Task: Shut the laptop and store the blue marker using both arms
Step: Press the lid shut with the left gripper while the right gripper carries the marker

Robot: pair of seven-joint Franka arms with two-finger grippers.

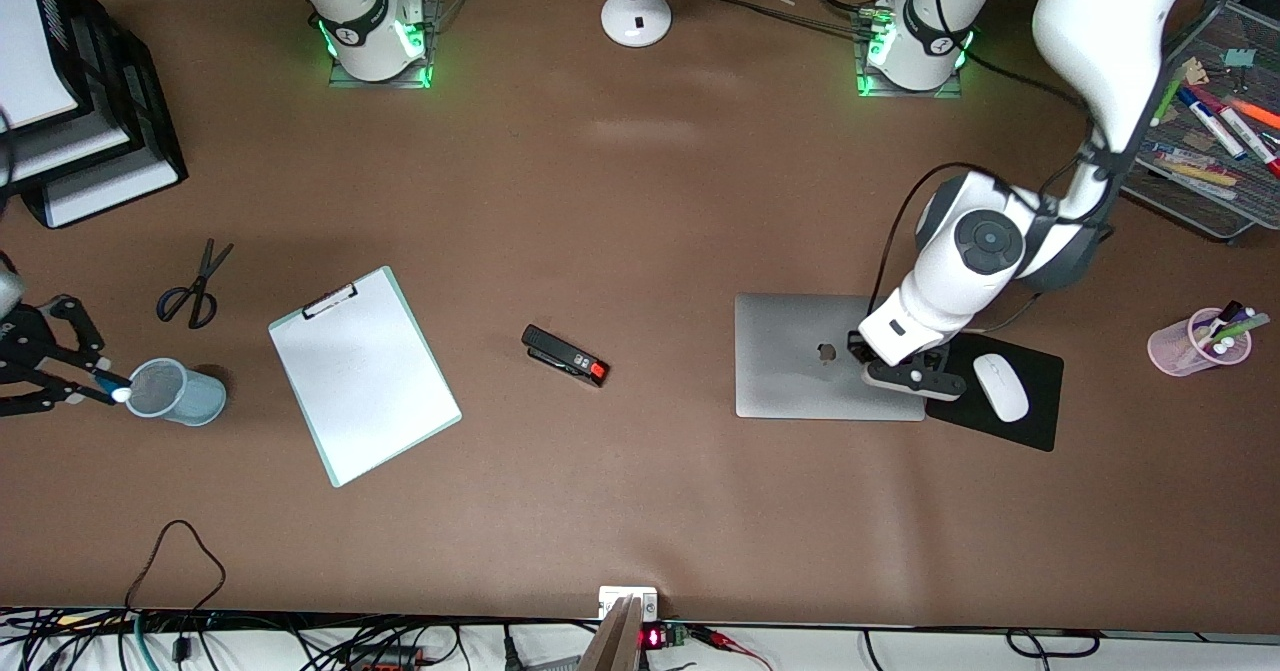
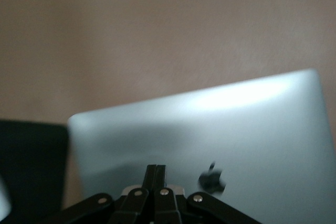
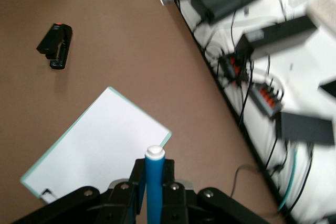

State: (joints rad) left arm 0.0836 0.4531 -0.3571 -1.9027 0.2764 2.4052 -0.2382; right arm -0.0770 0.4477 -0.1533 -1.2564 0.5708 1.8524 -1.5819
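The laptop [image 1: 828, 356] lies shut and flat, lid up with its apple logo showing, toward the left arm's end of the table, just beside the black mouse pad [image 1: 1005, 391] that carries a white mouse [image 1: 1001, 387]. The left gripper [image 1: 905, 371] hovers above the lid at the mouse-pad edge, its fingers [image 2: 156, 177] pressed together on nothing, so the closing half looks done.

What matters now is at the right arm's end. The right gripper [image 1: 85, 381] is clamped on the blue marker [image 3: 154, 184], which points mostly down, its white tip well above the rim of the mesh pencil cup [image 1: 178, 391]. The cup's mouth faces up and lies just toward the table's middle from the jaws, so the marker, already near upright, probably has to move over the opening and down, before release. The right arm alone is within reach of the cup; the clipboard [image 1: 362, 373], scissors [image 1: 194, 286] and stapler [image 1: 565, 355] are out of the way
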